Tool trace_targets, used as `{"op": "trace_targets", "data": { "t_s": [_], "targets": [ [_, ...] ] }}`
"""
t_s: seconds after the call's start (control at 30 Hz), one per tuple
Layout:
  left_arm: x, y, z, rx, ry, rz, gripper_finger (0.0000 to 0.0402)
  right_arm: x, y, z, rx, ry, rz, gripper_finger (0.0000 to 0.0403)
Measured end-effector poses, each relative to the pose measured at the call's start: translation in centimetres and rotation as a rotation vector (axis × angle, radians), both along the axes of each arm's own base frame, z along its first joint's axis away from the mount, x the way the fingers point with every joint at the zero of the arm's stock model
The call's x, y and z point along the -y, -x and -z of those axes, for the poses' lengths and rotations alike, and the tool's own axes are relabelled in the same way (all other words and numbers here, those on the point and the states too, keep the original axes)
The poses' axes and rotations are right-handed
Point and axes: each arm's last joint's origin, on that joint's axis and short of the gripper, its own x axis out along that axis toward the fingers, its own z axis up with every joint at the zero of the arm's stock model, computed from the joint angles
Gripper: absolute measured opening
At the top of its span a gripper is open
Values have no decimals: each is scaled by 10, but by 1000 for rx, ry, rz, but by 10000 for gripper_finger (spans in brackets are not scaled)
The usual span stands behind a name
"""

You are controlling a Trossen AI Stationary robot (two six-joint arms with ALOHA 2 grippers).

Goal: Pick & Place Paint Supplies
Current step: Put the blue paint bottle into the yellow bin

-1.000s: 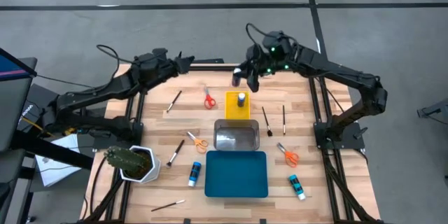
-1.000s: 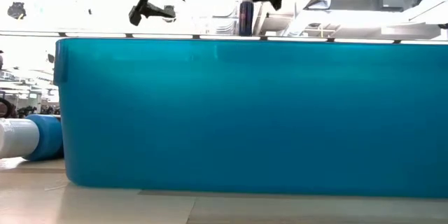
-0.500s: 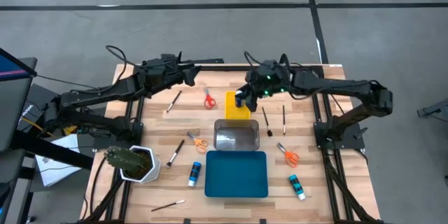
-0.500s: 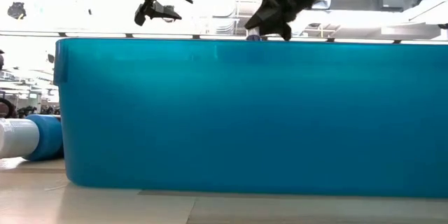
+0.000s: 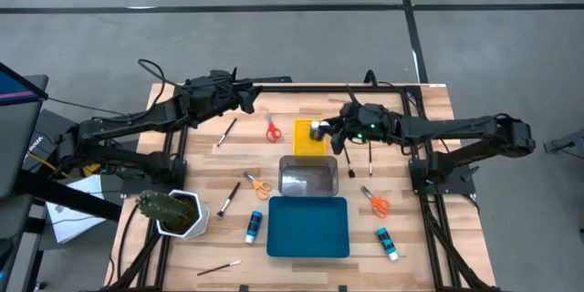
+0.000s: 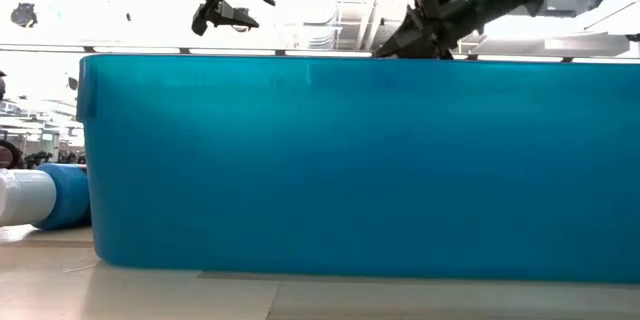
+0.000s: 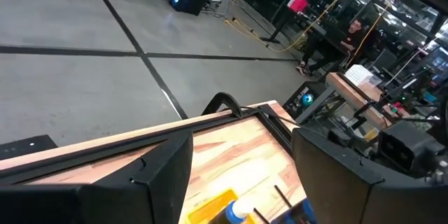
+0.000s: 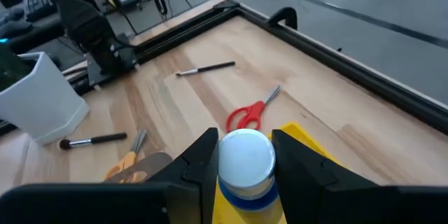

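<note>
I had brought the right end effector [image 5: 321,131] down from above the far edge of the desk [image 5: 205,160] until it hung low over the yellow tray [image 5: 307,143] near the middle of the far side, and it was still clenched on a small blue bottle [image 8: 244,162], white cap up between the fingers [image 8: 198,155]. In the overhead picture from a second before, another bottle already stood in that tray; now my arm hid it, so I could not tell where it sat against the one I carried. I judged the placing nearly done, with only the lowering and release left, and a crowded tray the main risk. The left end effector [image 5: 248,100] hovered released over the far left part of the desk, having crept a little inward. Still waiting on the desk were the red scissors [image 5: 272,130] just beside the tray, two orange scissors [image 5: 257,185], several brushes [image 5: 226,132], and two more bottles [image 5: 254,226] lying near the front edge beside the blue tray [image 5: 308,228]. The clear tray [image 5: 307,180] sat between the yellow and blue ones, and the cactus [image 5: 172,212] stood at the front left corner, well apart from my path.
</note>
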Motion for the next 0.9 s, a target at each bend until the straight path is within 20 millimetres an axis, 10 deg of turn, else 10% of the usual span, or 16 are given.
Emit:
{"op": "trace_targets", "data": {
  "t_s": [0.9],
  "targets": [
    [-1, 0, 0, -5, -9, -22, 237, -15, -17, 39, -74, 82, 14, 105]
  ]
}}
